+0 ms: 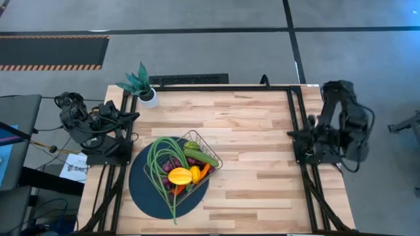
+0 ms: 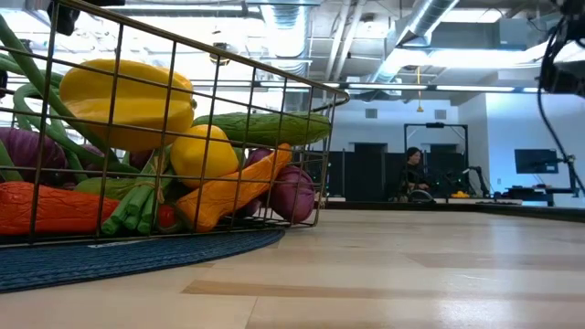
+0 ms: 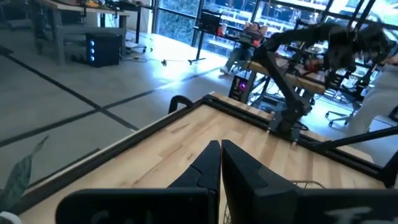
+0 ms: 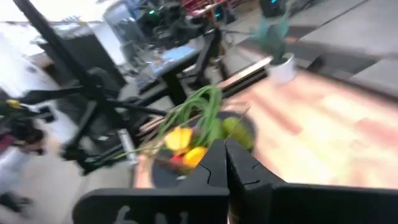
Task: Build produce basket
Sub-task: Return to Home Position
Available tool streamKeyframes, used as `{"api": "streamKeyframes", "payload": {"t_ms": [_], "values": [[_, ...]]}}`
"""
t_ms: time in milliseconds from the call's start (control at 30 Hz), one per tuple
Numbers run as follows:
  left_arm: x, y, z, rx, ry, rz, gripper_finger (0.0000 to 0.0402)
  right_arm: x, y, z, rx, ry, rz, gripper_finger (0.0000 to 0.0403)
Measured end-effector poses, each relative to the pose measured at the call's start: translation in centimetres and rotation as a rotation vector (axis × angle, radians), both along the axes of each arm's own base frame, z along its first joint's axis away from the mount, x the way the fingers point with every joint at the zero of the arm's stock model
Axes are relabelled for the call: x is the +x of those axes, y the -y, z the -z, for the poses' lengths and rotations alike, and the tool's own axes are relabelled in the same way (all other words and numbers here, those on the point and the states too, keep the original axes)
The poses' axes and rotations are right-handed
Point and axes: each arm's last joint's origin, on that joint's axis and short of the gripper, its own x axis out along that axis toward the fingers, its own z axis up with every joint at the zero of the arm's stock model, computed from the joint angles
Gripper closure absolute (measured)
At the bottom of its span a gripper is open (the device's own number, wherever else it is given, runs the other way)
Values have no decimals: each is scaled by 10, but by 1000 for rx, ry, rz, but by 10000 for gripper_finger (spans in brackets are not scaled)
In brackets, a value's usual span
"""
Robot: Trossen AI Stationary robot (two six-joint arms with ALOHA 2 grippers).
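Note:
The wire basket (image 1: 213,152) stands on a dark round mat (image 1: 147,190) at the table's near left. It holds the produce: a yellow-orange fruit (image 1: 180,176), a cucumber (image 1: 201,157), a lemon (image 2: 206,155), an orange pepper (image 2: 228,192) and long green beans (image 1: 157,167) whose ends trail over the mat. My left gripper (image 3: 221,152) is shut and empty, folded back at the table's left edge (image 1: 133,117), apart from the basket. My right gripper (image 4: 225,152) is shut and empty at the right edge (image 1: 295,134), pointing level toward the basket.
A potted green plant (image 1: 141,85) stands at the far left corner. Bare wood (image 1: 256,170) fills the table's middle and right. Black frame rails (image 1: 298,118) run along the edges. A person (image 2: 416,174) sits far off in the room.

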Motion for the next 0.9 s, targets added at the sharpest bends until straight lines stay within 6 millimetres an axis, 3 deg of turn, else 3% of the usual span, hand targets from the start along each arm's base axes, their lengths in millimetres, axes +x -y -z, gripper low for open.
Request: {"api": "streamKeyframes", "payload": {"t_ms": [200, 500, 700, 900], "values": [[1, 2, 1, -67, 5, 49, 401, -2, -10, 30, 136, 8, -114, 403], [2, 7, 3, -242, -23, 209, 401, -12, 24, 12, 133, 70, -307, 403], [-1, 0, 9, -114, -29, 51, 401, -14, 37, 6, 5, 193, -303, 403], [-4, -7, 8, 24, -42, -93, 401, -10, 28, 18, 11, 258, -217, 403]]}}
